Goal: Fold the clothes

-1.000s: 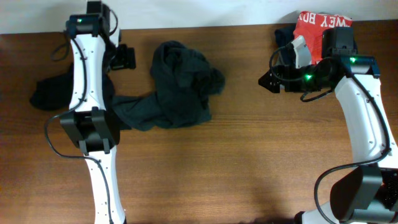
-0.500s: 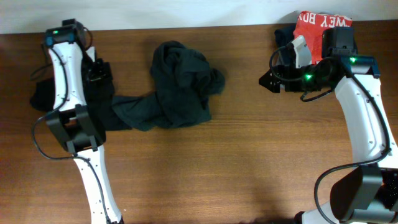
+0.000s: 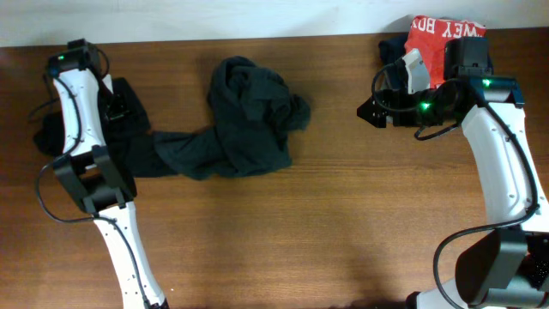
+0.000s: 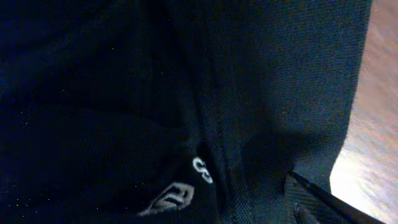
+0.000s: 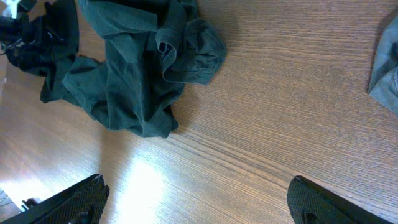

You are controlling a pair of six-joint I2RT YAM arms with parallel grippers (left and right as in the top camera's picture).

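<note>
A crumpled dark green T-shirt (image 3: 249,116) lies in the middle of the table, one part trailing left. It also shows in the right wrist view as a dark green heap (image 5: 137,81). A black T-shirt (image 3: 51,129) lies at the far left. My left gripper (image 3: 118,103) hangs open right over it. The left wrist view is filled with black cloth (image 4: 124,93) bearing white lettering (image 4: 180,194); only one finger (image 4: 317,202) shows. My right gripper (image 5: 196,199) stands open above bare wood, well right of the green shirt.
A red cloth with white letters (image 3: 442,39) lies at the back right on a dark garment (image 3: 393,47). A grey cloth (image 5: 387,62) shows at the right edge of the right wrist view. Bare wooden tabletop (image 3: 343,223) fills the front.
My left arm has swung left, from beside the green shirt to over the black shirt at the table's left end. The right arm has not moved.
</note>
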